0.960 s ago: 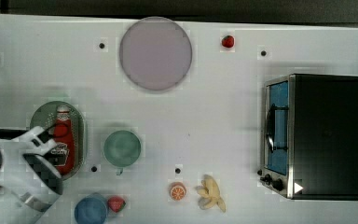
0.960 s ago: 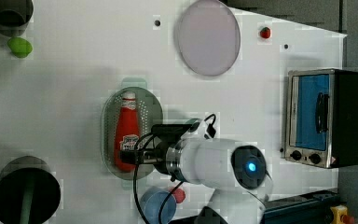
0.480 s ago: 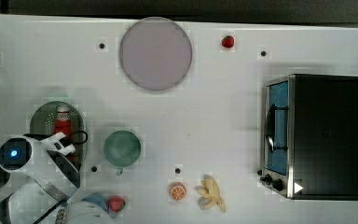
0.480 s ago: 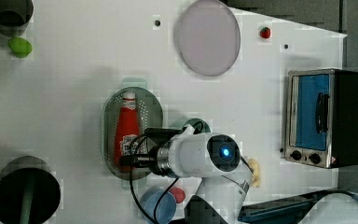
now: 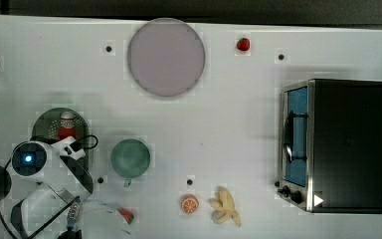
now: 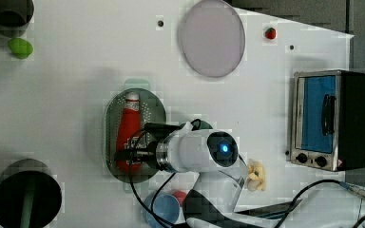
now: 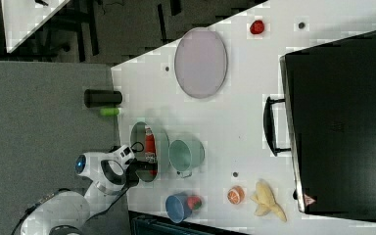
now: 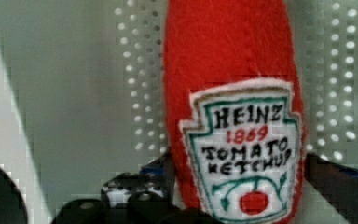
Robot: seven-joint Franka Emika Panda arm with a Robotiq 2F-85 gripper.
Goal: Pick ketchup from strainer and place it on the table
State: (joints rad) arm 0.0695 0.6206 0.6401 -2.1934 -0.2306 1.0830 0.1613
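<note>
You are at the very start of the job: nothing has been lifted. The small red ketchup bottle with a white cap (image 6: 129,124) lies flat inside the pale green oval perforated plastic strainer (image 6: 158,108), along its long axis, with the cap toward the left view's top. The arm's gripper (image 6: 135,142) is down over the bottle's lower half. In the wrist view its dark fingertips (image 8: 130,189) stand on either side of the body, so the jaws look spread around the bottle rather than squeezed onto it, and you should treat it as not gripped. What is left is the whole task: close on the body, raise it clear of the strainer's wall, carry it out and set it on the large white flat tabletop (image 5: 229,124), where bare surface lies near the strainer. Up close the bottle looks like soft, fuzzy fabric, not hard plastic. A stitched white label reads "Heinz 1869 Tomato Ketchup" in dark letters, with a green border and a small red tomato. I'd expect it to give under the jaws.
</note>
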